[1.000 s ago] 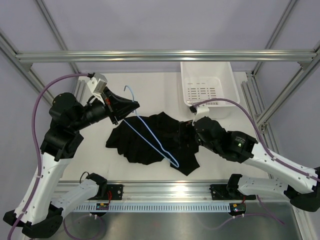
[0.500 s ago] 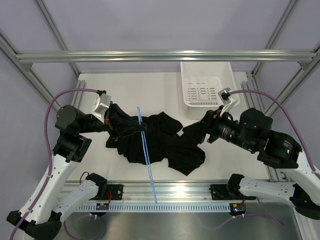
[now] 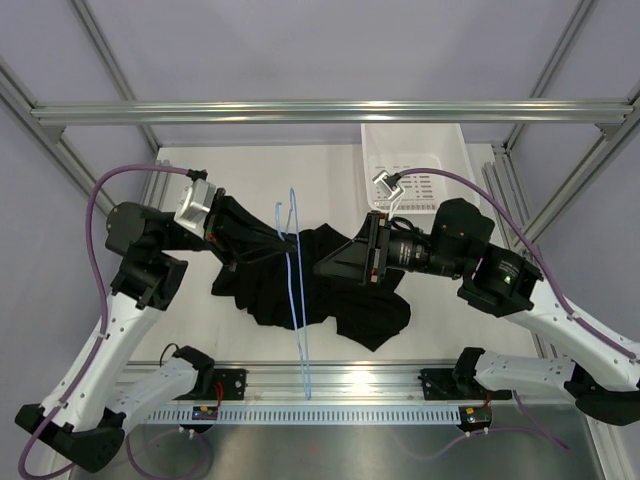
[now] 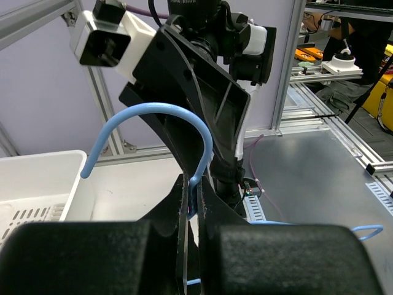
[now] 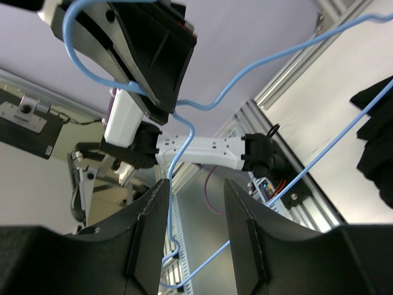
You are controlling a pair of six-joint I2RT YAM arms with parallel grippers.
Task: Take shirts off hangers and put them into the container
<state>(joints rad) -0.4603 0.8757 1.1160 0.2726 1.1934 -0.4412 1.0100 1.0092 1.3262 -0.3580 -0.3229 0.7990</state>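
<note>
Left tool (image 4: 193, 198) clamped on hanger (image 4: 162, 106) neck, holding it above shirt (image 3: 350, 300). Right tool (image 5: 195, 203) jaws apart just short of wire, probably to steady it.

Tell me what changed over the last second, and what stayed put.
The left end effector, shut on the hanger, swung it up from lying diagonally across the shirt to standing on edge. The right end effector lifted off the shirt, pulled back, then reached left to the hanger, jaws narrowing but open. The shirt stayed on the table; the basket did not move.
</note>
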